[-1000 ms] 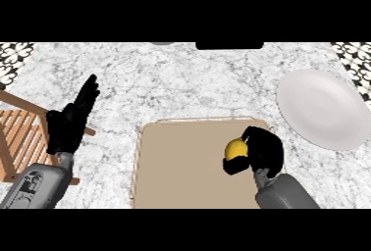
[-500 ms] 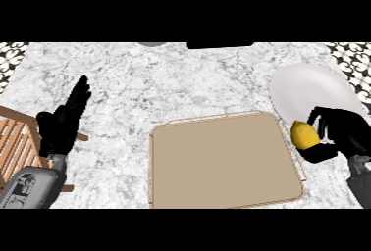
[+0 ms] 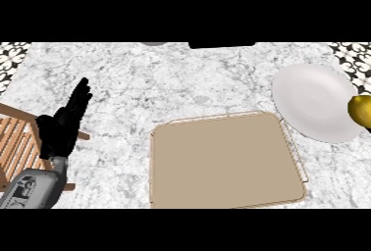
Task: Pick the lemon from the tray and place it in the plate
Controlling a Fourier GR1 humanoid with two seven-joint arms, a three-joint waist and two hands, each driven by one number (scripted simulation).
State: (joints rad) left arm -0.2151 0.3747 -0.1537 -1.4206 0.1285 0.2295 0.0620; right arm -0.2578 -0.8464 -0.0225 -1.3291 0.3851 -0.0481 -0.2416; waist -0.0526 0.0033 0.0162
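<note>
The yellow lemon (image 3: 360,111) shows at the view's right edge, just past the right rim of the white plate (image 3: 313,100); part of it is cut off by the edge. No part of my right hand shows, so what holds the lemon is hidden. The beige tray (image 3: 225,162) lies in the middle of the marble counter with nothing on it. At the left, my left hand (image 3: 64,125) rests open, fingers straight and pointing up, apart from the tray.
A wooden slatted rack (image 3: 16,139) sits at the left edge, under and beside my left forearm (image 3: 30,188). A dark object (image 3: 221,45) lies at the counter's far edge. Patterned tiles (image 3: 354,54) show at both far corners.
The lemon has gone from above the tray rightward, past the plate to the view's right edge. My right hand has left the view. The view has shifted, so the tray sits further right.
</note>
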